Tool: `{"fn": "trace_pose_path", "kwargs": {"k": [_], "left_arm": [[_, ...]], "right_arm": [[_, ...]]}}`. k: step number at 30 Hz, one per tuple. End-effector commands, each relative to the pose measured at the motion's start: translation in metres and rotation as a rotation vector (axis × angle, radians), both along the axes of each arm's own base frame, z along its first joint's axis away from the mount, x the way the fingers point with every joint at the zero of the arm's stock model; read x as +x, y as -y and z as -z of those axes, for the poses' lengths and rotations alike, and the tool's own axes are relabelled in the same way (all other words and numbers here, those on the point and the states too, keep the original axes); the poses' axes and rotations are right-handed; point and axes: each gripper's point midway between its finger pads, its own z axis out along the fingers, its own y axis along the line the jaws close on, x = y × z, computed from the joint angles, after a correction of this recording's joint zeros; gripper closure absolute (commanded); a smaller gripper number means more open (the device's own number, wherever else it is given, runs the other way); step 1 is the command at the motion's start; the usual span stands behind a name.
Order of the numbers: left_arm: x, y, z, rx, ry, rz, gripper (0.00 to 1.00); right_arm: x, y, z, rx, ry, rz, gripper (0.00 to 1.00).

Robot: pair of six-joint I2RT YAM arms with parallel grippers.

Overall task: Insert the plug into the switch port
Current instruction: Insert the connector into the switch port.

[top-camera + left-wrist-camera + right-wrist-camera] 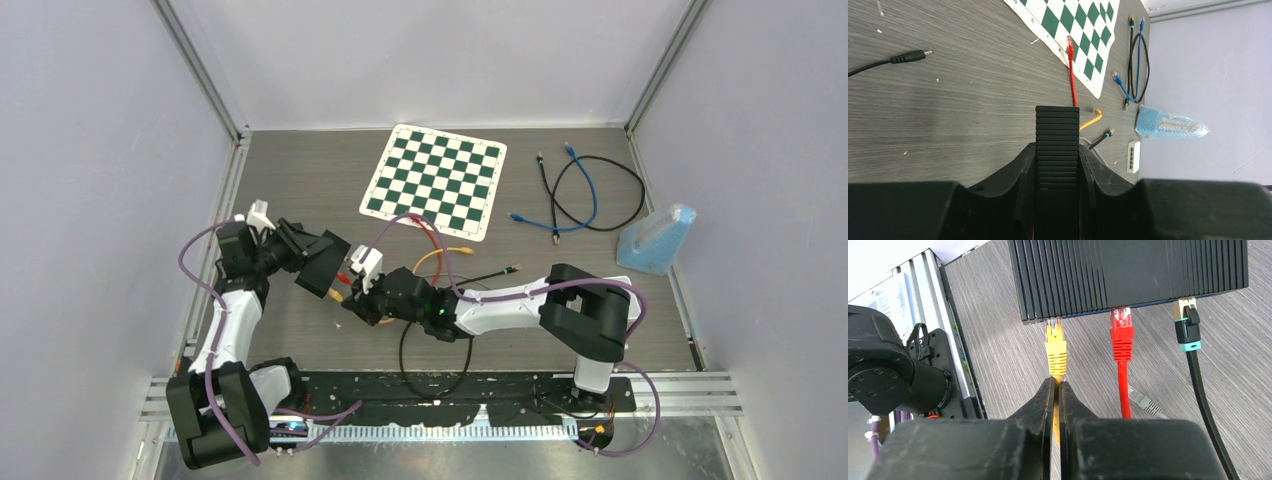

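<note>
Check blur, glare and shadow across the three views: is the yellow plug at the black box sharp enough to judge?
Right wrist: yellow network cable plug and black ribbed switch box sharp, right pincer dark and slightly soft, top-left corner washed out. Left wrist: left pincer near-black with little detail, grey wood-grain table crisp. Top external: even soft light, faint shadows, no glare.

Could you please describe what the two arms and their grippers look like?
The left arm and right arm have white links between bulky black joints, each trailing a purple cable. The left gripper and right gripper have smooth, black, tapered fingers.
</note>
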Motion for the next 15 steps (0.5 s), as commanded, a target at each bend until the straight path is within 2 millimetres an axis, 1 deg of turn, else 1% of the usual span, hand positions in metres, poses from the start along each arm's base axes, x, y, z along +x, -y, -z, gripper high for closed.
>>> {"fn": "trace_pose_path", "kwargs": {"k": [1,5,8,11,12,13,14,15], "left_arm": [[-0.018,0.017,0.001,-0.059,-0.019,0.078,1.00],[-0.023,0.015,0.010,-0.023,-0.026,0.079,1.00],[-0.025,0.016,0.018,-0.004,-0.041,0.080,1.00],[-0.026,0.016,0.026,0.027,-0.056,0.084,1.00],[-0.027,0.017,0.028,0.013,-0.064,0.083,1.00],[-0.026,0.018,0.028,-0.003,-0.061,0.084,1.00],[-0.025,0.020,0.028,-0.021,-0.064,0.083,1.00],[-0.025,0.022,0.027,-0.031,-0.059,0.084,1.00]], "right_arm": [[0.032,-0.023,-0.113,0.343,0.178,0.053,0.95],[0.044,-0.022,-0.128,0.363,0.215,0.053,0.95],[0.046,-0.025,-0.142,0.386,0.238,0.039,0.95],[0.047,-0.028,-0.149,0.415,0.246,0.021,0.95],[0.047,-0.032,-0.150,0.426,0.245,-0.001,0.95],[0.048,-0.034,-0.156,0.442,0.246,-0.012,0.95],[0.050,-0.036,-0.154,0.438,0.251,-0.014,0.95],[0.050,-0.038,-0.158,0.446,0.259,-0.022,0.95]]}}
